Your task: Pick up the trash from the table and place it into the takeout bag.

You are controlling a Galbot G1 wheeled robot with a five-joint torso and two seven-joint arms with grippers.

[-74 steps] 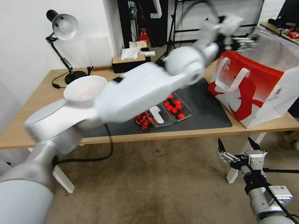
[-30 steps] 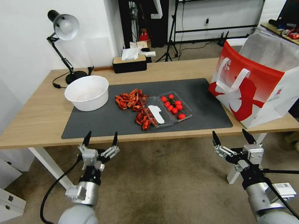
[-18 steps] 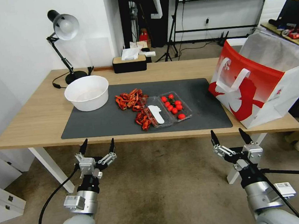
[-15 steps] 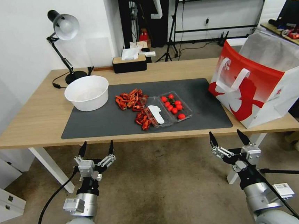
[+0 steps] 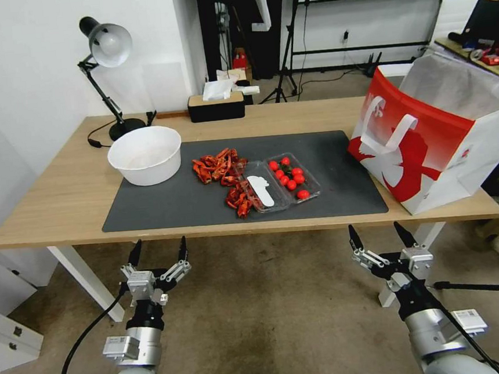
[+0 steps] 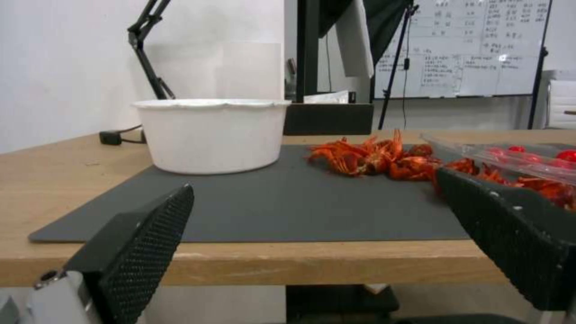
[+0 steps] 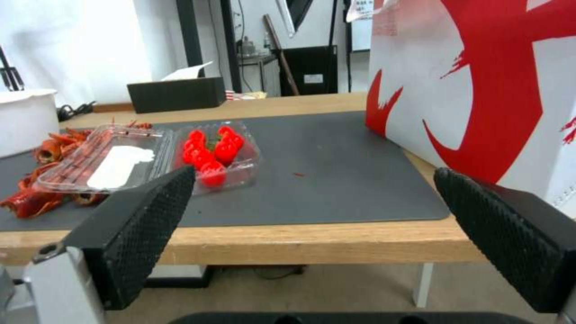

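Nearest the robot, both arms hang below the table's front edge, over the carpet. The left gripper (image 5: pixel 158 259) sits under the mat's left part, its jaws spread and holding nothing. The right gripper (image 5: pixel 381 240) sits under the mat's right front corner, likewise spread and empty.

On the table (image 5: pixel 58 198), the dark mat (image 5: pixel 329 168) covers the middle. Near its front edge lies a clear tray (image 5: pixel 281 181), lid flipped open, with red tomatoes in one half. Touching the tray's left side and running back from it are heaps of red crayfish shells (image 5: pixel 218 166). Toward the mat's back left corner stands a white bowl (image 5: pixel 145 155). The bag (image 5: pixel 433 153) stands at the table's right end, one corner on the mat, its mouth tilted away to the right.

None of the cups, can or tan bowl lies on the tabletop, so that trash is probably already in the bag; the shells look like the only refuse left.

The risks, as I judge them: loose, spiky shells may scatter or drop if pinched in a clump. A reach for those beside the tray could knock it and spill tomatoes. The bag leans and its mouth is high, so a low release could strike the rim or topple it.
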